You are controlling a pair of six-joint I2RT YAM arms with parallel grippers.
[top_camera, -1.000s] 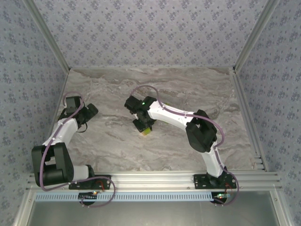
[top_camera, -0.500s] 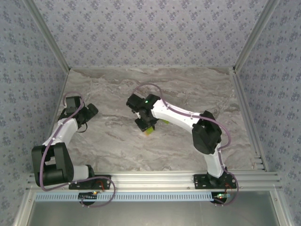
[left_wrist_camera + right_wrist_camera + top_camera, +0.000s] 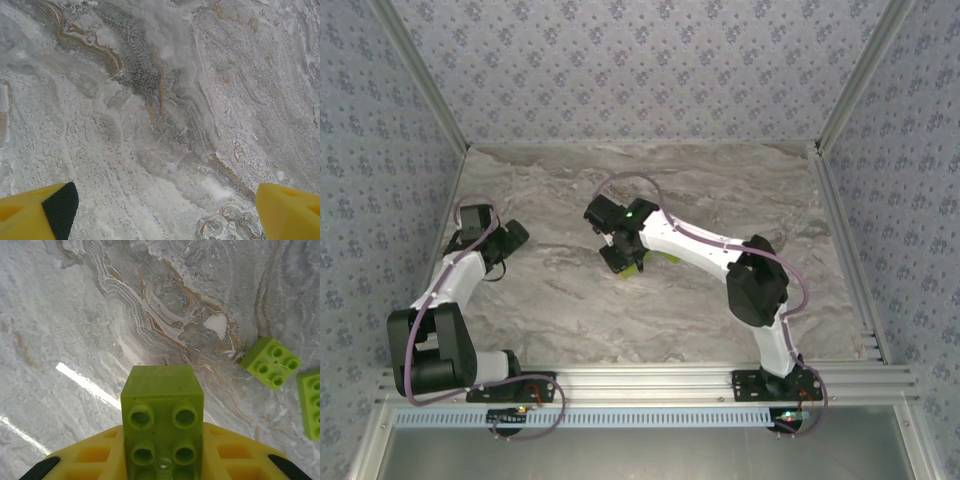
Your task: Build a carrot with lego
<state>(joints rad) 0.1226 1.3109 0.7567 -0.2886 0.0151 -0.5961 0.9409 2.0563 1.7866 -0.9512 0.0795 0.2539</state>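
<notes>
My right gripper hangs over the middle of the table, shut on a lime-green lego brick. The brick sits between the yellow fingers with its studs toward the camera, and it sticks out past the fingertips above the marble. Two more lime-green bricks lie loose on the table to the right, a square one and one cut off by the frame edge. A bit of green shows beside the right wrist. My left gripper rests at the left, open, its yellow fingertips wide apart over bare marble. The carrot is out of view.
The marble tabletop is walled by patterned panels at the back and sides, with an aluminium rail along the right edge. The right arm's elbow stands high over the table's right half.
My right gripper has risen a little with the green brick in it. The left arm has not moved.
</notes>
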